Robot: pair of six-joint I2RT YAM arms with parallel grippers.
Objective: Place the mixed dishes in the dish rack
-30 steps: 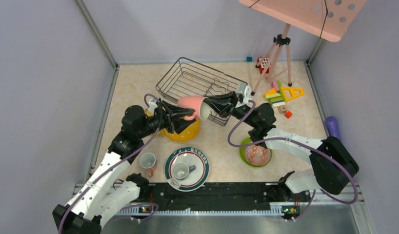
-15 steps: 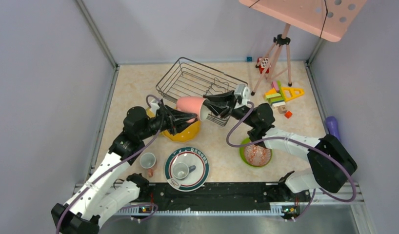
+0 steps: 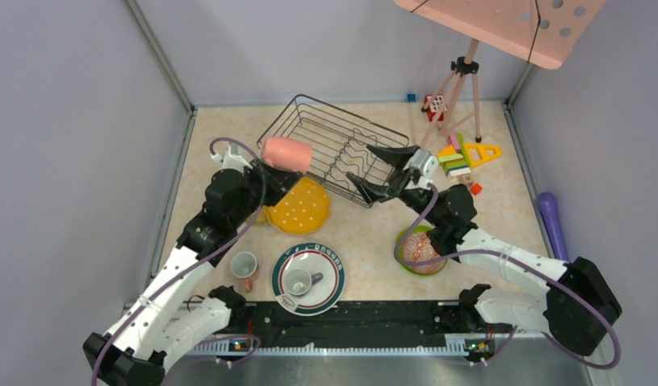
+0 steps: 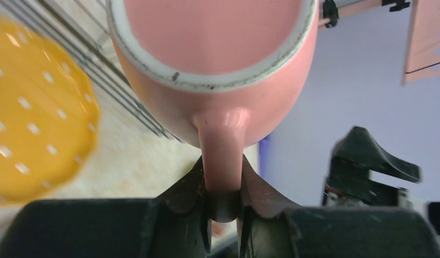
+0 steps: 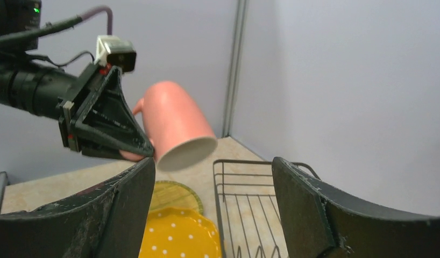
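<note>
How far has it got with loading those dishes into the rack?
Nothing looks loaded yet: the dish rack shows only bare wire. In hand: the left gripper pinches a pink mug by its handle at the rack's edge; the right gripper is open. Left: the yellow dotted plate, white cup, green-rimmed plate with its cup, and patterned bowl on the lime plate.

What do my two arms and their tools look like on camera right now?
The left arm and right arm have white link shells with black joints, and a purple cable loops alongside each. The left tool and right tool are black, with tapered, wedge-shaped fingers. A small white block sits at each wrist.
</note>
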